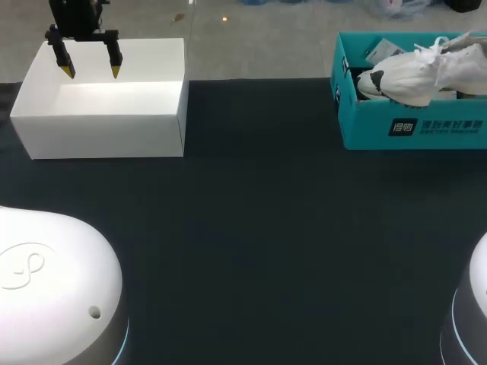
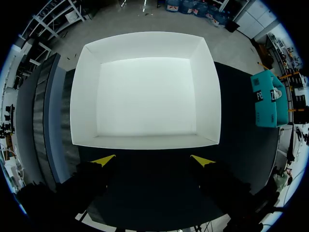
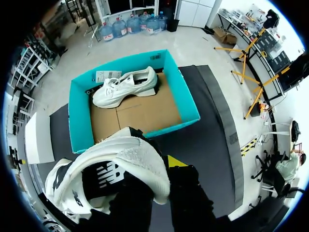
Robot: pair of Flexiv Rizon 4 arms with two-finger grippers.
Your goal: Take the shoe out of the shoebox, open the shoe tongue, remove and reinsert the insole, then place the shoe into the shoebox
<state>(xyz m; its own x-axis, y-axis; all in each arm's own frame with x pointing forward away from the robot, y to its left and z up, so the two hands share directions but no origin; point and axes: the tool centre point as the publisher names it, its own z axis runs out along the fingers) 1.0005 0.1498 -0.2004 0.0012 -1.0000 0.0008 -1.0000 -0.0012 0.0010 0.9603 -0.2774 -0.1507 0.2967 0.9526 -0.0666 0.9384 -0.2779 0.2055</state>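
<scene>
Dark table point(image 1: 259, 228) is carrying a white box point(image 1: 99, 137) on my left and the teal shoebox point(image 1: 365, 125) on my right. My right gripper point(image 3: 164, 166) is pinching the white shoe point(image 3: 130, 154) by its rim, one finger hidden under it, and holding it above the shoebox. I judge this as the lift-out step, clearing the walls. The shoe is showing black patches. A second shoe point(image 3: 125, 87) is lying in the shoebox. My left gripper point(image 1: 92, 73) is hanging wide open over the white box, holding nothing.
</scene>
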